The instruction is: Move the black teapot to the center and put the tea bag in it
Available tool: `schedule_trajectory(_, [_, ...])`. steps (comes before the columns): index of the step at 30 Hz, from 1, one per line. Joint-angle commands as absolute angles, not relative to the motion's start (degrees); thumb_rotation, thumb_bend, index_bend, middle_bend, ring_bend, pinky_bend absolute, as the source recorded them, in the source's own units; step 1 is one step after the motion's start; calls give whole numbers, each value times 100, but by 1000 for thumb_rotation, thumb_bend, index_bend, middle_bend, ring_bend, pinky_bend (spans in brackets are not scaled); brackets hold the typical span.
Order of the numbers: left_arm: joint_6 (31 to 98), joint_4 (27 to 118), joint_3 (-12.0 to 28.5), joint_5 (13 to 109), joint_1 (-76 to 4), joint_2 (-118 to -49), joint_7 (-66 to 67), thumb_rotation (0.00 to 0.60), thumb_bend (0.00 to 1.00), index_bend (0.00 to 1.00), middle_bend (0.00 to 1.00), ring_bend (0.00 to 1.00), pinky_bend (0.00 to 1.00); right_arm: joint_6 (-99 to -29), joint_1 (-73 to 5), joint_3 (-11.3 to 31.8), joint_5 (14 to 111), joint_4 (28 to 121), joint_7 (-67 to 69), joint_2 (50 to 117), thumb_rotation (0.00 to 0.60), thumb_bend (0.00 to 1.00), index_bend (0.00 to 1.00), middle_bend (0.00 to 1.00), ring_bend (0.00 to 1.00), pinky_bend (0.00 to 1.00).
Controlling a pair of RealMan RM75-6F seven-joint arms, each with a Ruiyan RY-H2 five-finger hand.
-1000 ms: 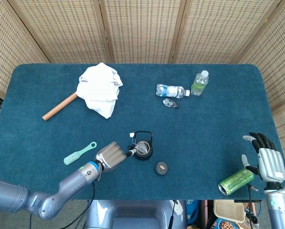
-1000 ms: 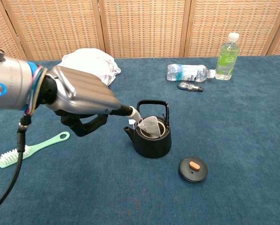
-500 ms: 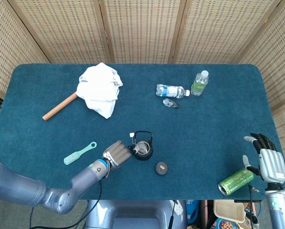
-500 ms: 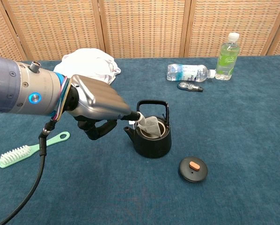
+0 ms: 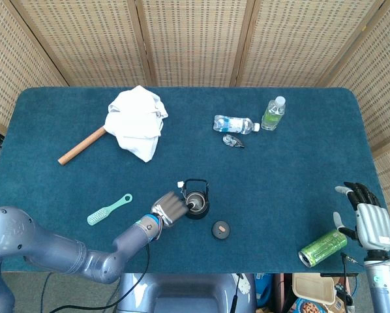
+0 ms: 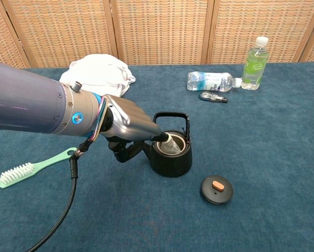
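Left robot hand [image 6: 128, 126] advanced — gauzy tea bag [image 6: 171, 143] inside squat black teapot [image 6: 170, 152].

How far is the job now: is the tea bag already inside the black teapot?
The black teapot stands mid-table, lid off beside it. The left hand pushes the tea bag into the pot's mouth. Left: finish pushing the bag in and withdraw.
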State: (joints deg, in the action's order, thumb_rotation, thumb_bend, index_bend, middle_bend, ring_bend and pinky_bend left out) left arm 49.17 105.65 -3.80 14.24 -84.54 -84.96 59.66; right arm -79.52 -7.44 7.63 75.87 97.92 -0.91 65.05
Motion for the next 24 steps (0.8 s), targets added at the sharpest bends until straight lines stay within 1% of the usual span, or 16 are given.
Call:
schedule_trajectory(1, [4919,10561,-397,1414,-8480,-8512,5945,600,1000,0,787,757,740,-7960,-744,755,7612,9794,-88,6507,600,578,270,231,131,208])
schedule_trajectory(11, [5005,10559,-573,1420,-8597,-8561,5871,600,1000,0,786,757,740,-8005,-743,718,7725,9799,-115,6561,600,577,270,231,131,208])
schedule_trajectory(15, [5029,10540,-551,1454,-8621,-8609,5775,600,1000,0,786,757,740,-8023,-735,717,7731,9802,-131,6561,600,577,270,231,131,208])
schedule_trajectory(24, [5076,10811,-549,1783,-8574,-8346,5470,600,1000,0,785,757,740,-8041,-717,732,7707,9798,-103,6539,600,578,270,231,131,208])
